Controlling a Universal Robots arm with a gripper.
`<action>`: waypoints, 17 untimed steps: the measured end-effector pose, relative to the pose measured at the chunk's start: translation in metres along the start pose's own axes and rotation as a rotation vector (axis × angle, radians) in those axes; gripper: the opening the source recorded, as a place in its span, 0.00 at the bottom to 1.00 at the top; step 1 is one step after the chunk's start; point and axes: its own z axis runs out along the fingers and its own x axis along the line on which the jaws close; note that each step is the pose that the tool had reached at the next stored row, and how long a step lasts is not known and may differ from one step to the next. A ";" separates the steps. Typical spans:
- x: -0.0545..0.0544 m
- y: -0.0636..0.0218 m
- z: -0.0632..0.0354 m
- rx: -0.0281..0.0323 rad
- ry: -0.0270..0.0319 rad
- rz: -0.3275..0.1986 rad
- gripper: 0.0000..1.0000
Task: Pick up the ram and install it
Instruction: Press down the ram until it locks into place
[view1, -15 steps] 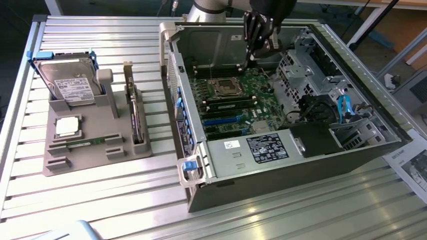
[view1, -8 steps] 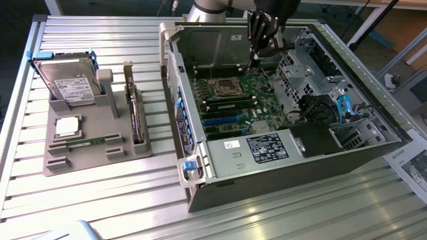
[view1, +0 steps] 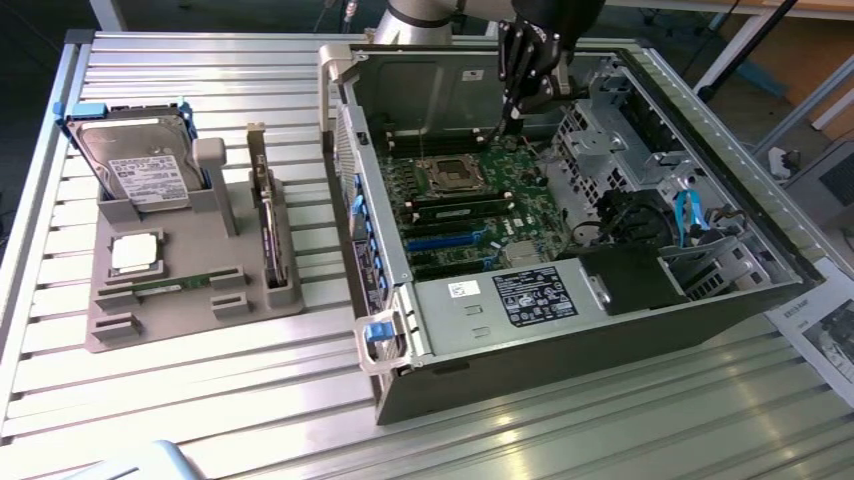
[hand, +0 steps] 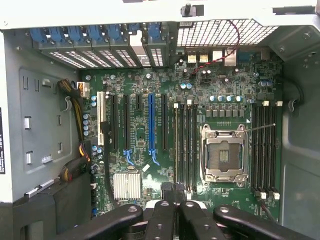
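One ram (hand: 176, 145), a thin green strip seen edge-on, stands in the memory slot farthest from the empty processor socket (hand: 223, 152). In the exterior view it is a green line (view1: 461, 206) on the motherboard. Its twin, a second ram (view1: 167, 288), lies in the grey holder (view1: 200, 250) outside the case. My gripper (view1: 515, 112) hangs inside the open computer case, above the board and clear of it. In the wrist view its dark fingers (hand: 165, 215) meet over the near end of that slot, and the gripper (hand: 175, 197) is shut with nothing visibly held.
The case walls (view1: 534, 330) and drive cage (view1: 627, 130) close in around the board. On the holder stand a hard drive (view1: 134, 165), a silver processor chip (view1: 134, 252) and a dark expansion card (view1: 271, 240). More memory slots (hand: 263, 150) lie beyond the socket.
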 end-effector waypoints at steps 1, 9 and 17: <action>0.000 0.0000 0.0000 0.0000 0.0000 0.000 0.10; 0.000 0.0000 0.0000 -0.0013 0.0003 0.022 0.10; 0.000 0.0000 0.0000 -0.0104 0.0034 0.180 0.10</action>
